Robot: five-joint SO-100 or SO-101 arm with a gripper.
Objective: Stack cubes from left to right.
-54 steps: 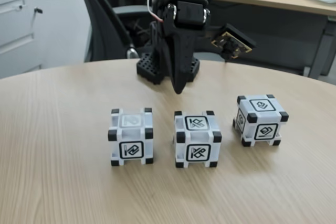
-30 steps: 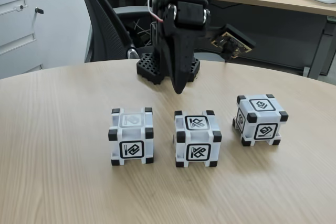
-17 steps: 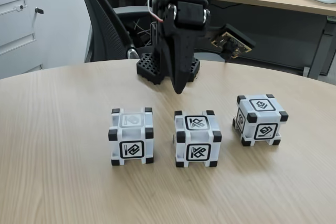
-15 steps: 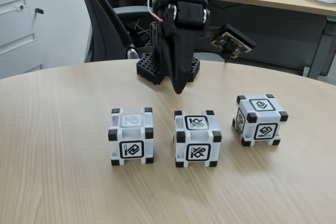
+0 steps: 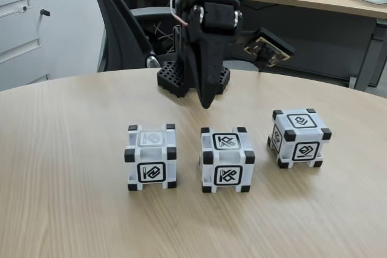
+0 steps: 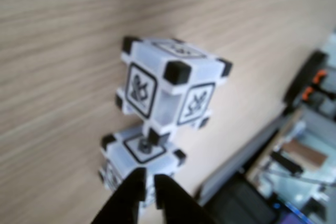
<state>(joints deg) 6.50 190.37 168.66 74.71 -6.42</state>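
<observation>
Fixed and wrist views of one moment. The jaws (image 5: pixel 205 104), tips pressed nearly together and holding nothing, hang point-down above the bench (image 5: pixel 60 149), raised clear of all three cubes. Taking the middle cube (image 5: pixel 227 159) as landmark: in the fixed view the jaw tips sit above and behind it, a little toward its left side. The left cube (image 5: pixel 151 157) stands beside the landmark on its left with a gap between; the right cube (image 5: pixel 300 138) stands to its right, set slightly farther back, also apart. None is stacked. In the wrist view the jaws (image 6: pixel 148 182), only a narrow slit between the fingers, enter from the lower edge with two cubes (image 6: pixel 170 85) lined up beyond the tips. Judgement: the jaws must spread, then swing left of the landmark and descend.
</observation>
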